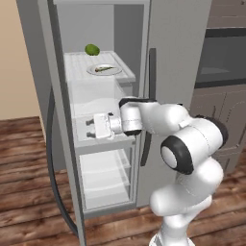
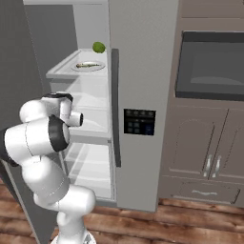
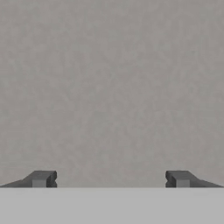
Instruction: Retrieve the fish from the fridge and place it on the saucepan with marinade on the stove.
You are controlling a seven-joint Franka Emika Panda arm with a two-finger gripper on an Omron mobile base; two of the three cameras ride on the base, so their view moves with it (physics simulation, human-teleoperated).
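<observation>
left base view, fridge: left door swung open, white shelves bare to the arm
left base view, fish: lies on a pale plate on the upper shelf, just in front of a round green fruit
left base view, fish axis: long axis runs nearly level across the plate, one end toward the open door, the other toward the closed door; which end is the head is too small to tell
left base view, jaws: parted wide, nothing between them, one shelf below the plate and aimed toward the open door side
left base view, step in hand: reaching for the fish; I judge the hand must rise to the upper shelf and turn so the fingers close across the slim body, not along it
right base view, fish: same plate, fruit behind it; body again lies side to side
right base view, caution: come in above the shelf lip and clear of the fruit
hand view, fingertips: stand far apart before a plain grey face, holding nothing
</observation>
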